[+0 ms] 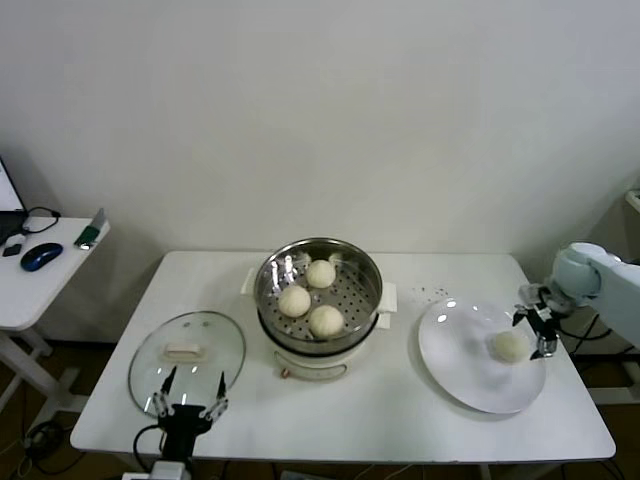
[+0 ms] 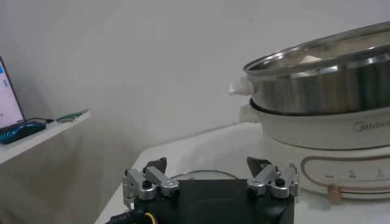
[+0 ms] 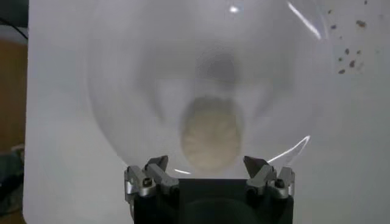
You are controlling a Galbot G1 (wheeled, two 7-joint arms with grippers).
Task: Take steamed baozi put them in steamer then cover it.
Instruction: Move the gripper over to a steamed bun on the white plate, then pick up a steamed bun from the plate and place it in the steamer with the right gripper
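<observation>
Three baozi (image 1: 309, 298) are placed in the steamer (image 1: 318, 294); the fourth (image 1: 509, 346) is approached by the wide-open right gripper (image 1: 536, 325), the glass lid (image 1: 187, 362) left off.

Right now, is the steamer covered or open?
Open: the steamer shows three baozi inside, and the glass lid lies flat on the table.

Lab or office: bare wall, side desk (image 1: 40, 285) with mouse (image 1: 40, 257).

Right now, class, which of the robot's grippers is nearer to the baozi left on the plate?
Right. The right gripper hangs open just beside the baozi on the white plate; the left gripper waits far across the table, by the glass lid.
</observation>
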